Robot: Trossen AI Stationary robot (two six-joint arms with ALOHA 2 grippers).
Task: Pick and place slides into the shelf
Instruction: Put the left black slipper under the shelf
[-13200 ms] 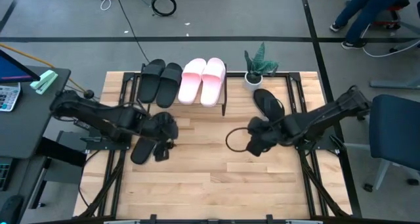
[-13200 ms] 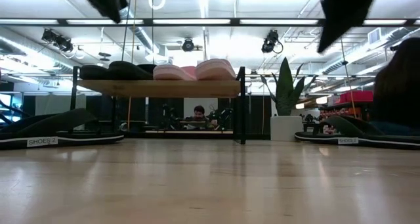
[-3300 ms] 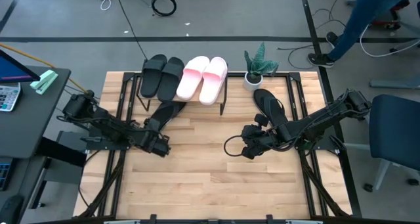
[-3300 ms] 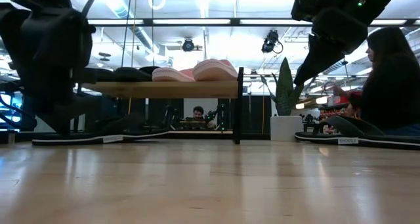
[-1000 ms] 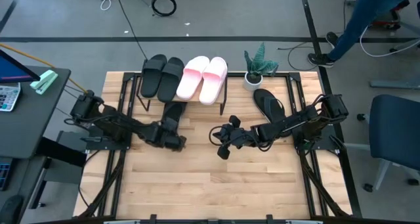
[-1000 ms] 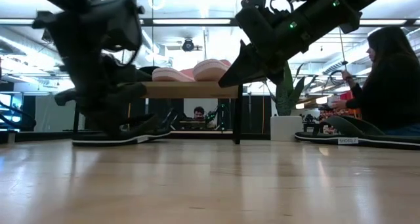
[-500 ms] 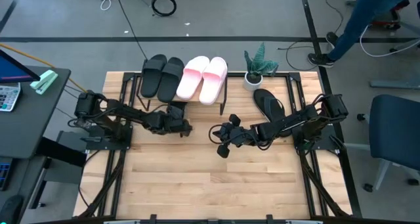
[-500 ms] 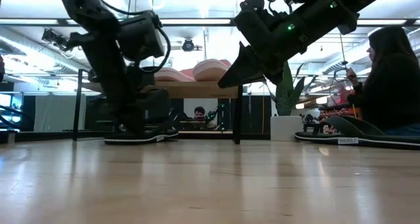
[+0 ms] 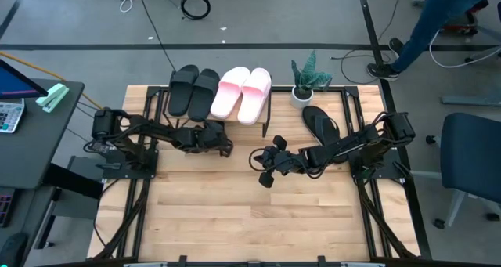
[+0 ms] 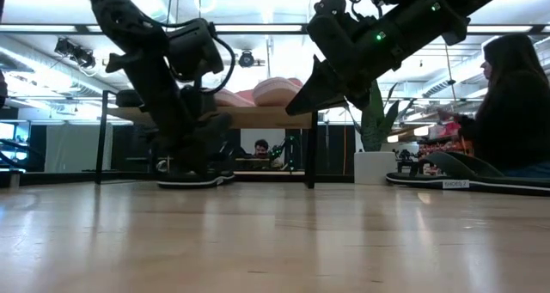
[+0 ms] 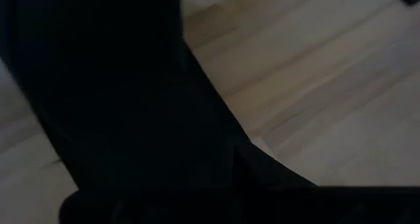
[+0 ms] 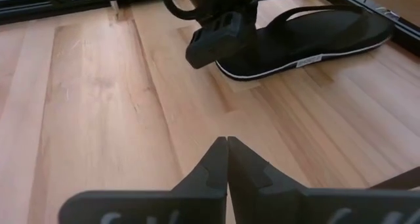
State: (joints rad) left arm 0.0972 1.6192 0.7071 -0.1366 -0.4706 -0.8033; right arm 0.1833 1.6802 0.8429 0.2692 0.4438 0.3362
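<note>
The jaws of the right gripper (image 12: 227, 144) are seen pressed together with nothing between them. Those of the left gripper (image 9: 220, 146) are taken as shut too; what they clamp is hidden in its own wrist view, which is filled by a dark mass, but a grip on the flip-flop (image 12: 308, 37) is judged likely, since that gripper sits right on its end in the right wrist view.

On the clock face of the high view, the left gripper is found near 10 o'clock from the worktop's (image 9: 258, 212) middle, just at the front edge of the shelf (image 9: 268, 110). The flip-flop lies flat on the worktop under that edge, and in the low view (image 10: 193, 180) its sole is seen resting between the shelf's legs. It appears to be slid low along the wood because the upper board is already taken: two black slides (image 9: 190, 92) and two pink slides (image 9: 243, 94) are lined up on it at 11 to 12 o'clock, so only the space beneath is left.

The right gripper is held clear near the worktop's centre, above the wood, facing the left one. The second flip-flop (image 9: 320, 123) is left at 2 o'clock, beside the plant (image 9: 307, 77), apart from the shelf and untouched.

A seated person (image 10: 511, 112) is visible beyond the worktop in the low view.
</note>
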